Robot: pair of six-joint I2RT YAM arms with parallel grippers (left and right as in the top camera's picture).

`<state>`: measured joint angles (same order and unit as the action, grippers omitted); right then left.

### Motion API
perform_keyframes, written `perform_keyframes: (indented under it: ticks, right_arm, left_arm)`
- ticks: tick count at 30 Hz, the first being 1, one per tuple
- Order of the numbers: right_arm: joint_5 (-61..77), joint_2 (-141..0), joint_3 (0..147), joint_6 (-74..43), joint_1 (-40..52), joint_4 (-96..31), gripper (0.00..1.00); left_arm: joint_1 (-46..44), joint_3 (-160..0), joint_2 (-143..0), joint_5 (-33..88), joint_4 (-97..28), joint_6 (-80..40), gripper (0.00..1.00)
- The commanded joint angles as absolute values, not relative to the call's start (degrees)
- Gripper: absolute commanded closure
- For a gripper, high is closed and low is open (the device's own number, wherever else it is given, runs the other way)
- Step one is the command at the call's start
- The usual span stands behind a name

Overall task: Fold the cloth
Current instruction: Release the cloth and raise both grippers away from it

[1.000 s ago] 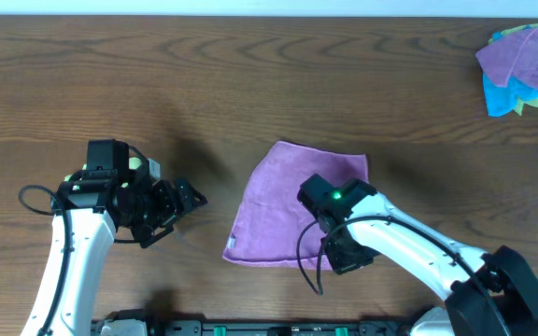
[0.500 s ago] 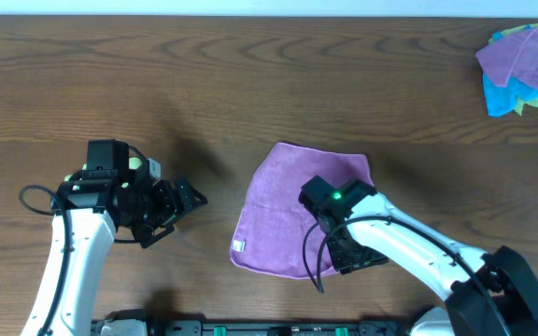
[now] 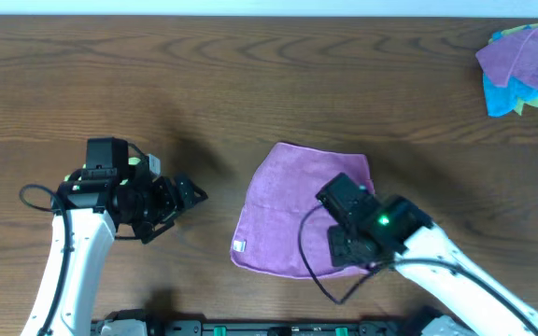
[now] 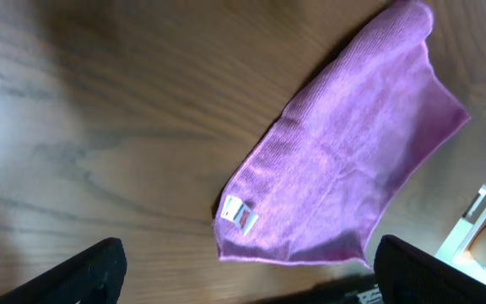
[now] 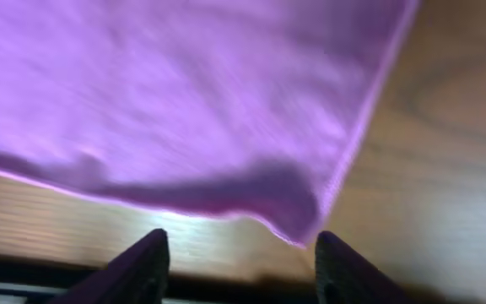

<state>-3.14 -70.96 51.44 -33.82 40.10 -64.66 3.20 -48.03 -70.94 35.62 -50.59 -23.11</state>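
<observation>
Right arm point(image 3: 418, 247) swung rightward; gripper point(image 5: 241, 253) half open, empty, over cloth point(image 3: 283, 210) edge.

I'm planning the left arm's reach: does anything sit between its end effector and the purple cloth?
Nothing visible does. Only bare wooden table lies between the left end effector and the near edge of the cloth.

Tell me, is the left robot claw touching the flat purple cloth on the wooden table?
Apart. The overhead view shows bare wooden table between the left gripper and the flat purple cloth.
</observation>
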Motion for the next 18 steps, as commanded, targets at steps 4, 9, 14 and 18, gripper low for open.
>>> perform_keyframes:
  ticks: [4,9,14,18]
  right_arm:
    - [-1.17,-71.53,52.6,-29.67,38.04,-56.18,0.55]
    - [-2.44,-75.64,52.6,-25.98,28.99,-52.34,0.45]
    - [-2.79,-79.53,52.6,-18.79,20.43,-46.59,0.44]
    - [-2.79,-82.24,52.6,-14.24,15.73,-41.69,0.43]
  left_arm:
    - [2.87,-48.82,-70.83,38.06,-48.12,-23.97,0.05]
    - [-0.34,-48.82,-70.87,38.44,-45.32,-25.74,0.05]
    - [-4.78,-48.88,-70.87,38.39,-42.41,-27.53,0.05]
    - [-6.15,-48.93,-70.87,38.44,-41.8,-27.92,0.05]
